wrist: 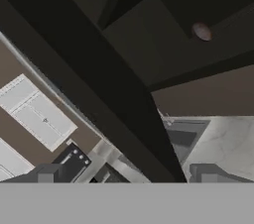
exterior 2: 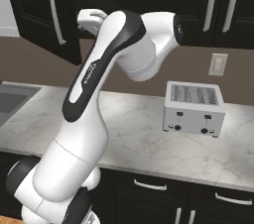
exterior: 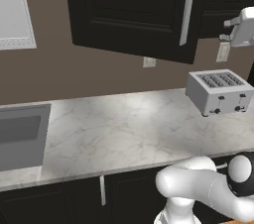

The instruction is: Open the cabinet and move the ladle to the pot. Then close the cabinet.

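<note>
The black upper cabinet's door (exterior: 134,15) stands swung open, its long silver bar handle (exterior: 187,7) at the right edge. In the right base view the same door (exterior 2: 34,15) hangs out at the left. My gripper (exterior: 227,29) is raised beside the open cabinet, to the right of the door, open and holding nothing. In the hand view my gripper (wrist: 128,173) looks past the door edge (wrist: 99,79) into the dark cabinet, where the ladle's round brownish bowl (wrist: 202,31) lies on a shelf. Its handle is lost in the dark. The pot is out of view.
A silver toaster (exterior: 218,91) stands on the marble counter (exterior: 124,129) at the right, below my hand. A sink (exterior: 20,136) is set in the counter at the left. A wall outlet (exterior 2: 218,64) sits above the toaster. Black lower cabinets (exterior 2: 163,188) run under the counter.
</note>
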Available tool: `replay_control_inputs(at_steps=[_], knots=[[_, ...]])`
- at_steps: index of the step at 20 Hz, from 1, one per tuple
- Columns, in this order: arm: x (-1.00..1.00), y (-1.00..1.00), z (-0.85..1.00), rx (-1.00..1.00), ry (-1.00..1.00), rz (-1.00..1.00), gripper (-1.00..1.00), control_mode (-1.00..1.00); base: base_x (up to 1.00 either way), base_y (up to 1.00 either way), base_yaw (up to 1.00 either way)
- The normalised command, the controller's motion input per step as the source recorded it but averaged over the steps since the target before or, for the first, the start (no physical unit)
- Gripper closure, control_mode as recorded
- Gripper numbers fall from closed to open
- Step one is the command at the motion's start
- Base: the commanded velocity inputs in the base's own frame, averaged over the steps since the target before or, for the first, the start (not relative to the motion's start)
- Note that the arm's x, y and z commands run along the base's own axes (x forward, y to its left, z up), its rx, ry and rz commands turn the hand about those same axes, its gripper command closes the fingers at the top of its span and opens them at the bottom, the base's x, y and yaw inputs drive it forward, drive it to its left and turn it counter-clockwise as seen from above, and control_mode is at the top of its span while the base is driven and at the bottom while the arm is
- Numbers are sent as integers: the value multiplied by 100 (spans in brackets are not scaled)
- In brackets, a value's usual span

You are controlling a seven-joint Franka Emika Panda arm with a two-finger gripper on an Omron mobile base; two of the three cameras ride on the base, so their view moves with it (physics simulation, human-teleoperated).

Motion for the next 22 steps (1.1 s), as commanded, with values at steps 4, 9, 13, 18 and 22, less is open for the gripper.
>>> replay_control_inputs(at_steps=[4, 9, 13, 18, 22], knots=[[40, 2, -15, 0, 0, 0, -100, -100, 0, 0, 0], [34, 0, -13, 0, 0, 0, -100, -100, 0, 0, 0], [12, 7, -5, 0, 0, 0, -100, -100, 0, 0, 0], [4, 34, -13, 0, 0, 1, -100, -100, 0, 0, 0], [0, 43, -6, 0, 0, 2, -100, -100, 0, 0, 0]])
